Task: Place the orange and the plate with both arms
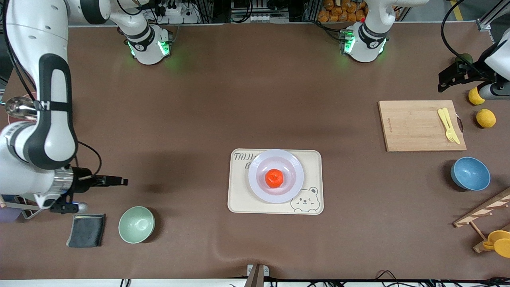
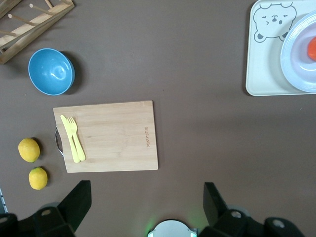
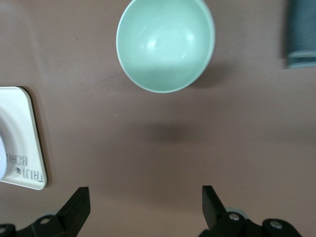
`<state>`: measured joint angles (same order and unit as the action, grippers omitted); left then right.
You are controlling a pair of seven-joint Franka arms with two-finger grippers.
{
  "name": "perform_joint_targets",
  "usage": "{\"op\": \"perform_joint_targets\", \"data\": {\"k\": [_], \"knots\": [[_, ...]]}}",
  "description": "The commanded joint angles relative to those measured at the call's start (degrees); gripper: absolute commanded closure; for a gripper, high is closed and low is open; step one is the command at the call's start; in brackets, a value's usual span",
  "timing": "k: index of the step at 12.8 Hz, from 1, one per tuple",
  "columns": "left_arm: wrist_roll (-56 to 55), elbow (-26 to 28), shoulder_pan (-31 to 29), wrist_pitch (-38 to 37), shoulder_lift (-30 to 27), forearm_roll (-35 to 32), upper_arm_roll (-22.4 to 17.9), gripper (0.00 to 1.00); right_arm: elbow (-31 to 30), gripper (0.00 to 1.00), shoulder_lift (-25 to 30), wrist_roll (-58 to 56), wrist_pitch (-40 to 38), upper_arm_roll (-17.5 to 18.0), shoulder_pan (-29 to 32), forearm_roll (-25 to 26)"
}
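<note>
The right gripper [image 3: 143, 210] is hanging open and empty over bare table by the green bowl [image 1: 136, 224]. The left gripper [image 2: 145, 205] is also hanging open, holding nothing, up by the cutting board [image 1: 421, 125]. The orange [image 1: 274, 178] is sitting on the plate [image 1: 276, 175], which is lying on the tray [image 1: 275, 181]. A bump from an arm could make the orange roll off.

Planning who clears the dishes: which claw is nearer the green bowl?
Right. The right claw hovers open beside the green bowl, toward the right arm's end. The left claw waits open over the table's opposite end, near the lemons.
</note>
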<state>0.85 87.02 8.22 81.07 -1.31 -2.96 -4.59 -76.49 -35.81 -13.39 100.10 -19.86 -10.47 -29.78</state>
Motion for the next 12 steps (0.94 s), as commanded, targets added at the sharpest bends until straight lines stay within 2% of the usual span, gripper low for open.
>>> {"op": "perform_joint_targets", "data": {"k": [1, 6, 8, 11, 12], "knots": [[0.6, -0.4, -0.2, -1.0, -0.5, 1.5, -0.2, 0.00, -0.6, 0.00, 5.5, -0.4, -4.5, 0.5, 2.7, 5.2], [0.6, -0.4, -0.2, -1.0, -0.5, 1.5, -0.2, 0.00, -0.5, 0.00, 13.0, -1.0, -8.8, 0.5, 6.3, 12.6], [0.6, -0.4, -0.2, -1.0, -0.5, 1.5, -0.2, 0.00, 0.2, 0.00, 15.8, -5.8, -9.3, 1.0, 7.5, 15.1], [0.6, -0.4, -0.2, -1.0, -0.5, 1.5, -0.1, 0.00, -0.1, 0.00, 18.4, -11.2, -9.3, 3.7, 11.8, 15.9], [0.6, -0.4, -0.2, -1.0, -0.6, 1.4, -0.2, 0.00, -0.1, 0.00, 18.7, -11.2, -9.3, 6.5, 13.4, 17.7]]}}
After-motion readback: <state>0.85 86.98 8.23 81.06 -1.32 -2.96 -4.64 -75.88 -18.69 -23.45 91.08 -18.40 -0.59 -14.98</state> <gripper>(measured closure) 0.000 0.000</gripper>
